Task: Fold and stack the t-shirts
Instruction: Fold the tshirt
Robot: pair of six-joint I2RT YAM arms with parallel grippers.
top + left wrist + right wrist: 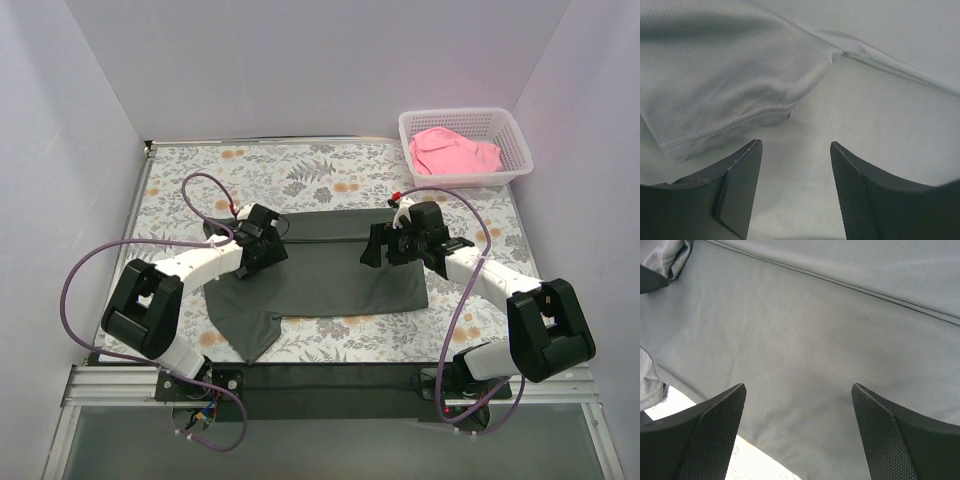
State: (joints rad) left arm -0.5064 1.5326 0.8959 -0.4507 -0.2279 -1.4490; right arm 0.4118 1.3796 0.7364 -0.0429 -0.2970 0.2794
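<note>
- A dark charcoal grey-green short-sleeved cloth t-shirt [330, 280] lies on the middle of the floral-patterned counter [300, 170], its far side folded over onto the rest. Its long side runs from left to right.
- One sleeve [245, 325] of the dark t-shirt points toward the near left corner of the counter, close to the near edge.
- A bright pink cloth t-shirt [450, 152] lies crumpled inside a white plastic mesh basket [470, 181] at the far right corner of the counter, well apart from the dark t-shirt.
- The left gripper [795, 145] is over the left part of the dark t-shirt, toward the counter's left edge. Its two black fingers [740, 175] are spread, with nothing between them.
- In the left wrist view, a hemmed sleeve of the dark t-shirt lies just ahead of the fingertips, on top of another layer of the same cloth.
- The right gripper [797, 387] is over the right part of the dark t-shirt. Its fingers [715, 430] stand wide apart and pinch nothing.
- In the right wrist view, flat cloth with the edge of the folded-over layer running across it fills the gap between the fingers. A strip of bright counter shows past the cloth's edge beside the left finger.
</note>
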